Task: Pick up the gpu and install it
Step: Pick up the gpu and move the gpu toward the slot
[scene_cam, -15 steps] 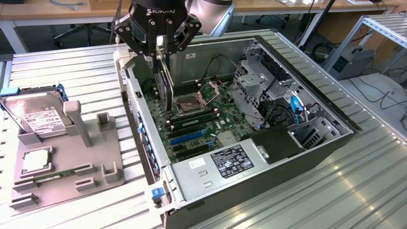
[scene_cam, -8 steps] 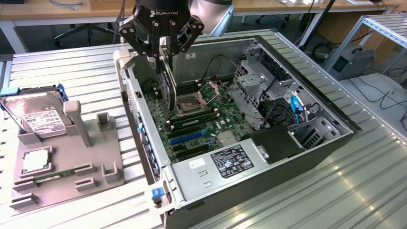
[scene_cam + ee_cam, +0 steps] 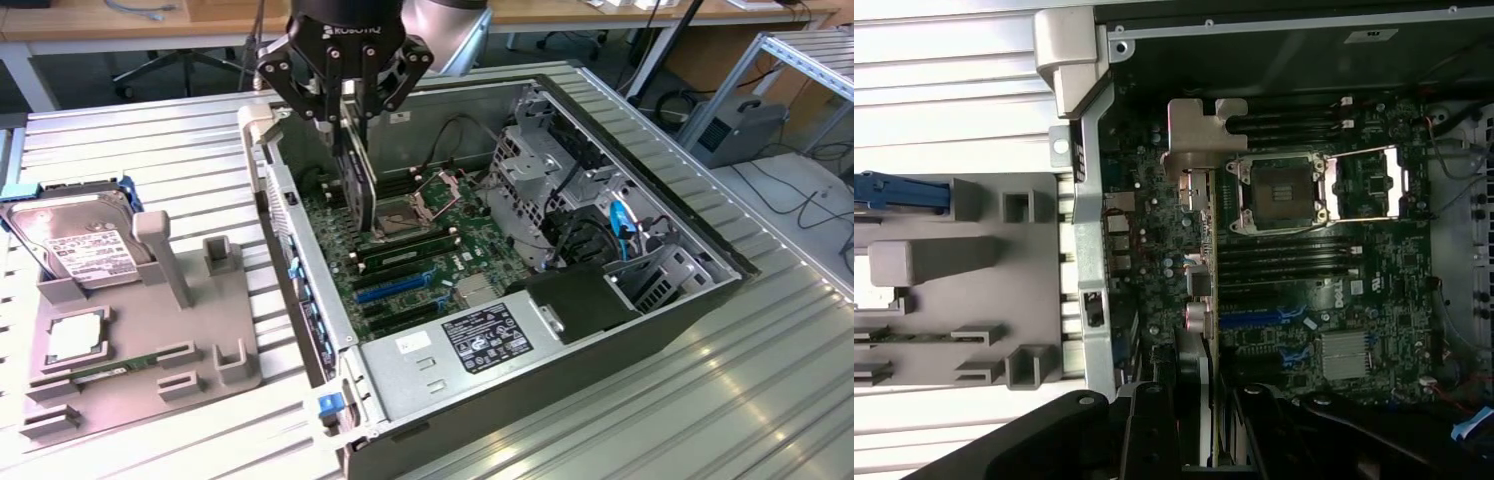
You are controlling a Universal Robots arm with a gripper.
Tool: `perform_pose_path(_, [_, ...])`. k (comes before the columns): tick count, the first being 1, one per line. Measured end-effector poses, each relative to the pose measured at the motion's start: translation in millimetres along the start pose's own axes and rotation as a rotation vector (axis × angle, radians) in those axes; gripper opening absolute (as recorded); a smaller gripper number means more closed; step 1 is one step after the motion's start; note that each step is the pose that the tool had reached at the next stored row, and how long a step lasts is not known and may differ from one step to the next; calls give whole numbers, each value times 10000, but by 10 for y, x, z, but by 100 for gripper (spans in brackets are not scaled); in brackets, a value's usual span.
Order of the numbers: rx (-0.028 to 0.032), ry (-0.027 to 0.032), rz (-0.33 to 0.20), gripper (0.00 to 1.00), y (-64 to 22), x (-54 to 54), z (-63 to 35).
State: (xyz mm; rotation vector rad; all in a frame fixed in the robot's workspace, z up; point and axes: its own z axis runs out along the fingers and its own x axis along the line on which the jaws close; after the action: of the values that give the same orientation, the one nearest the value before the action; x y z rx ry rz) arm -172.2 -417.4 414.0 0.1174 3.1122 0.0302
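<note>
Above 1 open PC case, fingers part-closed on 1 gpu, hung edge-down over mobo.

Computer case open from above
The gap between rear wall and CPU socket is taken by the gpu; the exterior view's right is crowded by drive cage and cables.

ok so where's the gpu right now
In the exterior view the gpu hangs on edge from the gripper, over the motherboard in the open case, just to that view's left of the cpu socket.
</note>
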Motion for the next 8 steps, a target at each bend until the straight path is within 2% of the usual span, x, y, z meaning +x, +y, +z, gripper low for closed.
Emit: perform_pose_path(8, [1, 0, 0, 27, 3, -39, 19])
